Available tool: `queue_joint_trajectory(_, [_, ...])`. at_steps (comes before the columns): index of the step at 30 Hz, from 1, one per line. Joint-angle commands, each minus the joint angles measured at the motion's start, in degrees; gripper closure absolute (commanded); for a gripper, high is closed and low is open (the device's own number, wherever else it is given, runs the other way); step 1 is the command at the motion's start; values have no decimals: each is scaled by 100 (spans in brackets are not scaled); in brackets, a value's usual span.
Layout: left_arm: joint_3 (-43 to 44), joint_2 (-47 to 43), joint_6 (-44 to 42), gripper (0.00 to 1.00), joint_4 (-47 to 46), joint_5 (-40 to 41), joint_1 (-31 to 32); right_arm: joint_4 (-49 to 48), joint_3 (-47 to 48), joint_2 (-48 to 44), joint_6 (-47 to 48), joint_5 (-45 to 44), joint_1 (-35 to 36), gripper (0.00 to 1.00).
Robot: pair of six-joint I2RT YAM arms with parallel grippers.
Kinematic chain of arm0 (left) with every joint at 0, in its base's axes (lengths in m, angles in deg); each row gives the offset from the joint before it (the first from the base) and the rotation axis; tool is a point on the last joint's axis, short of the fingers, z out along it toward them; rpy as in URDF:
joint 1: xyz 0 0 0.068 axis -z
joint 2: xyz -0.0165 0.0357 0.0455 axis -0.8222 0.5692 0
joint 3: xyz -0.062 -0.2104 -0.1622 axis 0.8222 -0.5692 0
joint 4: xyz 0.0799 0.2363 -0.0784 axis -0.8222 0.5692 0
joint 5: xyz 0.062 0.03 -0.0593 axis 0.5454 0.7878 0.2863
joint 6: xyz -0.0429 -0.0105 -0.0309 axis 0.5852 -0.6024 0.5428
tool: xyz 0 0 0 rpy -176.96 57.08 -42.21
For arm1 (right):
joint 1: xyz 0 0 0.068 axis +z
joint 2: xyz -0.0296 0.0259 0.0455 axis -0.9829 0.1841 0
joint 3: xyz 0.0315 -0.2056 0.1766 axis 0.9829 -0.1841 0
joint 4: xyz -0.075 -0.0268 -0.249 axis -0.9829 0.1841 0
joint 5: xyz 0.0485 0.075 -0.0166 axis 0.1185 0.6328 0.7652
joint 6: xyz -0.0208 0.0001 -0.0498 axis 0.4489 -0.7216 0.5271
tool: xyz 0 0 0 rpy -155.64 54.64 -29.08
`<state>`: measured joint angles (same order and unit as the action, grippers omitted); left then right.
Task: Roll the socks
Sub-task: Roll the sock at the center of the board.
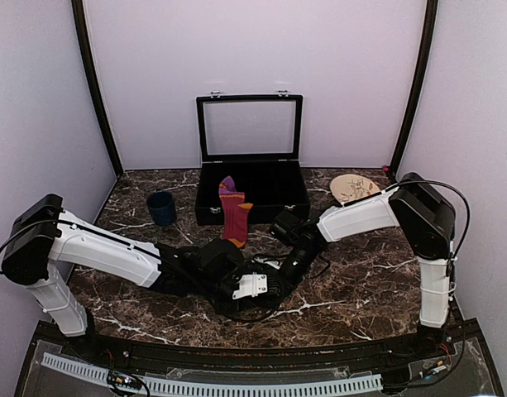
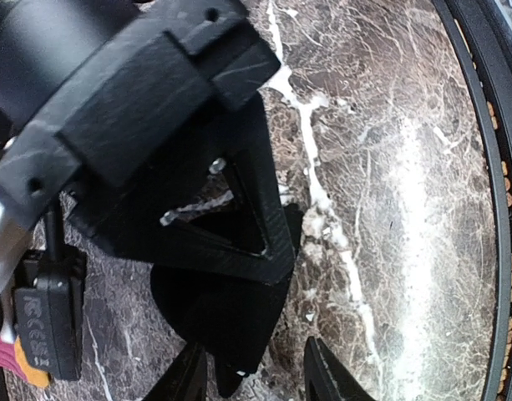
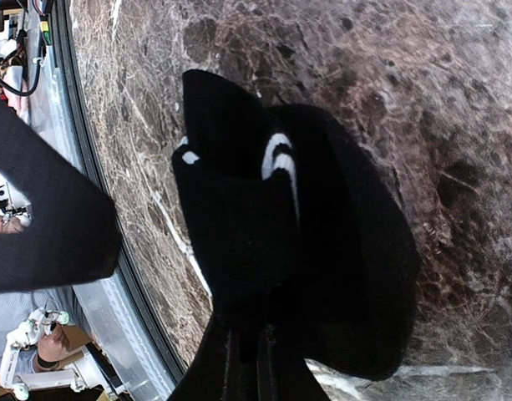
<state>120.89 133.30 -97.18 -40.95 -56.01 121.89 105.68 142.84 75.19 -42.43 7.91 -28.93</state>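
Marble table: we see R gripper pinching black sock; L gripper fingers apart; maroon sock draped on case.

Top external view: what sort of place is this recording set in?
Probably a lab robot test cell: plain pale enclosure walls, a marble-patterned tabletop, and staged props like the open black case and dark blue cup.

Probably a robotics lab: plain lilac walls box in a marble-patterned tabletop edged by a cable rail.
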Motion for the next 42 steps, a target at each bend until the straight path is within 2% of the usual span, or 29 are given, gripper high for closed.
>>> queue_joint_trajectory(1, [207,156,-288,58,92,200,68,228,-2,160,-34,-93,-36,100])
queue_joint_trajectory(17, [363,560,-786,57,-166,584,170,411,173,169,5,-15,-36,100])
queue_joint_trajectory(29, [576,871,-975,57,-16,657,197,449,219,175,42,64,-36,100])
queue_joint_trajectory(34, [692,1039,-932,64,168,633,194,446,228,150,60,127,-36,100])
queue_joint_trajectory(39, [812,1162,-950,82,373,555,197,442,228,141,52,140,-36,100])
queue_joint_trajectory(42, [829,1158,-921,83,450,590,197,434,213,127,43,144,-44,100])
